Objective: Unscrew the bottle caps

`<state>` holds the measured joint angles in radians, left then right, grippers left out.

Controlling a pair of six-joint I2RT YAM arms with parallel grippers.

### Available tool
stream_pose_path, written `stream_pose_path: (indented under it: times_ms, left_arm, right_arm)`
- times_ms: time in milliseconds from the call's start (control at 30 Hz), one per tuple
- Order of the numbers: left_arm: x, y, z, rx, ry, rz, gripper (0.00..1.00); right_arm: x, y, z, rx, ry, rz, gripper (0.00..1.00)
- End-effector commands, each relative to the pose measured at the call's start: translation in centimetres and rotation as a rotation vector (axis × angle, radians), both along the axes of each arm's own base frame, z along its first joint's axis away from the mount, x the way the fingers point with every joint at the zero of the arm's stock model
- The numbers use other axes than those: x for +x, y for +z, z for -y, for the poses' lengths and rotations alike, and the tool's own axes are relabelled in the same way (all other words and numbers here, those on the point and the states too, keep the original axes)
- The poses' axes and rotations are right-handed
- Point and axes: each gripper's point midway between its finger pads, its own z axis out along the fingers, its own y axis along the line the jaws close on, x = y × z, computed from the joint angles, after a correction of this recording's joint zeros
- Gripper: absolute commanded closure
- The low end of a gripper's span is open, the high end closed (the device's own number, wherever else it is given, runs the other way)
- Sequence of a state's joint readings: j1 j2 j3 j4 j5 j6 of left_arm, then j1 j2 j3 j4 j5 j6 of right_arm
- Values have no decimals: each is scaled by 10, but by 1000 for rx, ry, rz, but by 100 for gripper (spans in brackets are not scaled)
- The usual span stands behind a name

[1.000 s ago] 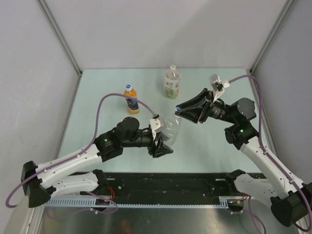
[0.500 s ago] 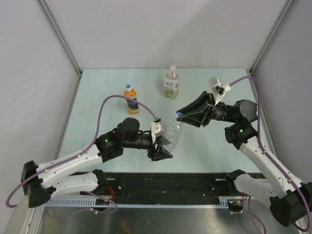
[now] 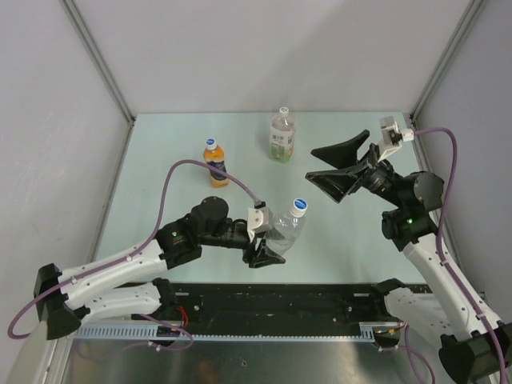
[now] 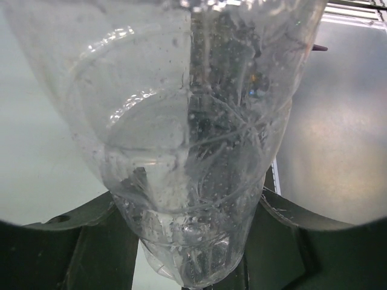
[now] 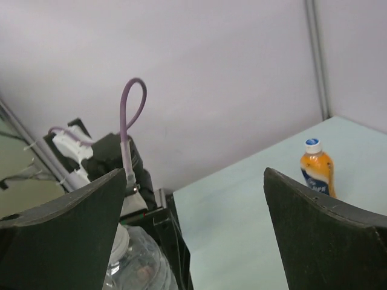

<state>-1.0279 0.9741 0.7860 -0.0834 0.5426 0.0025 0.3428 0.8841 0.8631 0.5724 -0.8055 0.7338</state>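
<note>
The left gripper (image 3: 267, 242) clamps the lower body of a clear plastic bottle (image 3: 282, 230), its jaws part-closed on the crumpled wall. In the left wrist view the bottle fills the gap between the two dark fingers (image 4: 91, 241), its upper body toward the camera. The bottle tilts up and away from those jaws, carrying its blue cap (image 3: 299, 206) at the far end, well beyond the left fingertips.

The right gripper (image 3: 311, 166) hangs beyond the cap with its jaws spread wide and nothing between them. Seen from above, the cap sits just outside the opening, on the near side of the lower finger and apart from both. From the right wrist camera, the cap's pale top peeks past the inner edge of one finger at the bottom of the frame, low in the gap rather than centred.

Farther from both sets of jaws, an orange drink bottle (image 3: 214, 166) with a second blue cap (image 3: 212, 144) and a green-labelled bottle (image 3: 282, 138) with a whitish cap (image 3: 282, 111) stand upright on the pale table (image 3: 148, 152), caps on.
</note>
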Motion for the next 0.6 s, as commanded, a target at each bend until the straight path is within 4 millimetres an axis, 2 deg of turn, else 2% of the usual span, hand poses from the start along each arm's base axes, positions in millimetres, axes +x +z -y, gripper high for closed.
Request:
stream_pose_path:
  times_ms: [0,133,333,567]
  left_arm:
    - [2,11,2,-43,-8,70,100]
    - [15,11,1,-35,68,92,100]
    - [48,10,-5,-9,258,113,100]
    - [81,3,-17,38,468,114,100]
  right_arm:
    - [9,20,13,80,-115,-12,1]
    - [21,18,19,81,-186,-74,1]
    - [37,13,23,81,-264,-162,1]
    - [46,5,18,67,-364,-248,1]
